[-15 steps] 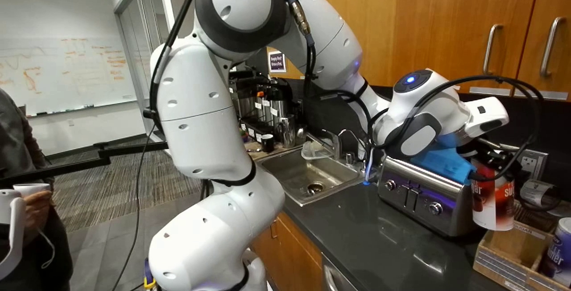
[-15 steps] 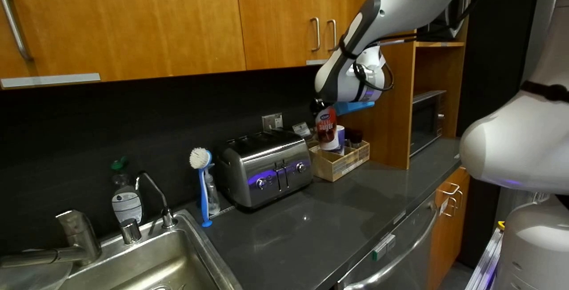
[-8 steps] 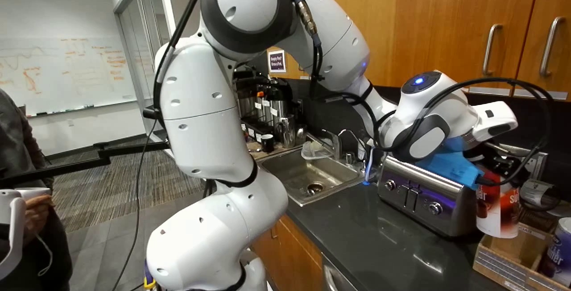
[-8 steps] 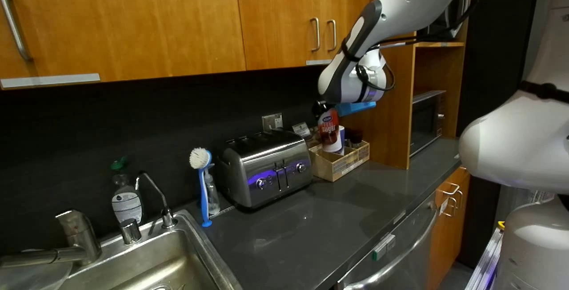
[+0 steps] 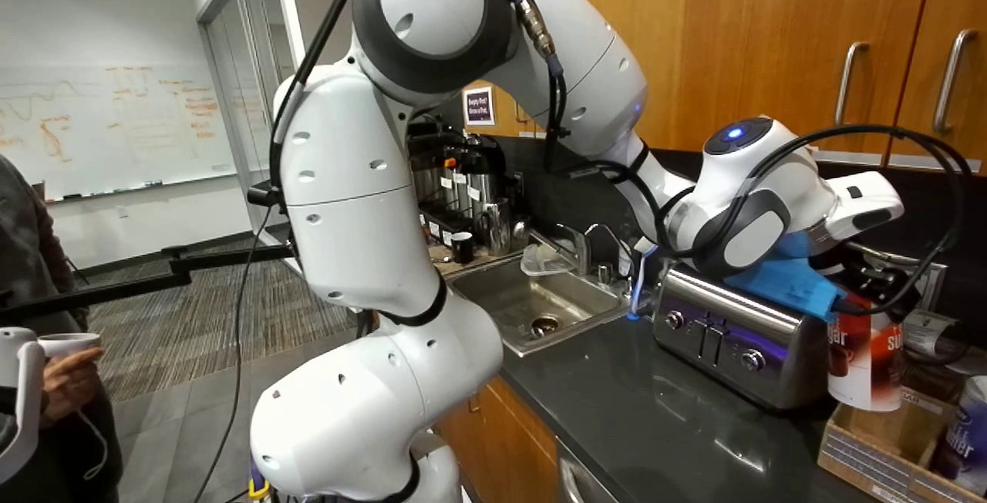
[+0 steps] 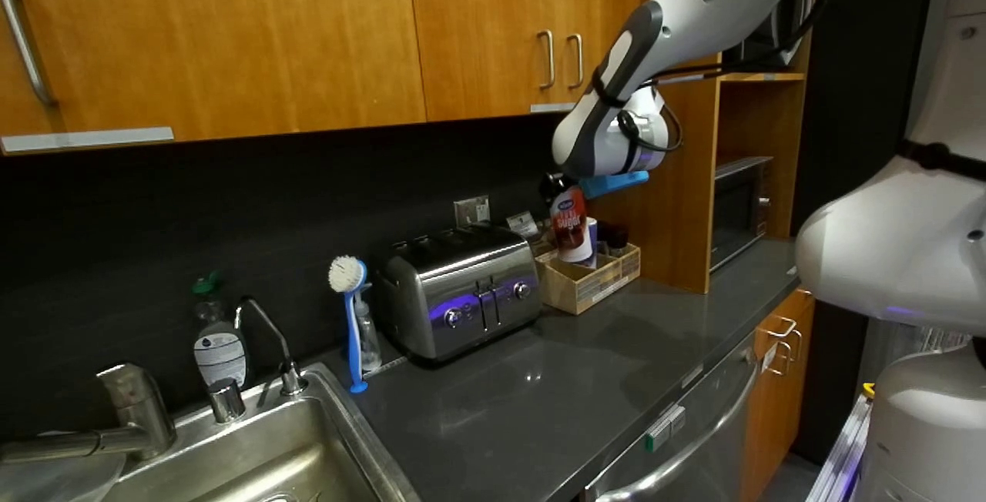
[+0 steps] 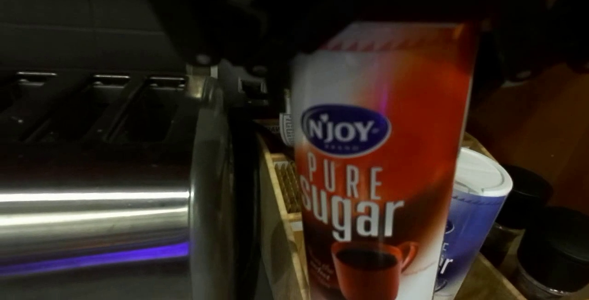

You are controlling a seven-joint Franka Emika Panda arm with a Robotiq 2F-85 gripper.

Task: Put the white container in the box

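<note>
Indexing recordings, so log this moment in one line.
pincer: gripping sugar canister; position: over box; release: not yet; toaster: beside box

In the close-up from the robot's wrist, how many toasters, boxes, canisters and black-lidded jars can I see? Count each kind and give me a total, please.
1 silver toaster
1 tan box
2 canisters: the sugar canister and the blue-and-white canister
2 black-lidded jars
Total: 6

From here I see the dark grey countertop (image 6: 493,425) bearing 1 silver toaster (image 6: 466,298), the cardboard box (image 6: 591,286) just beside it, and, near the sink (image 6: 354,433), 1 blue-handled dish brush (image 6: 354,340) standing upright.
</note>
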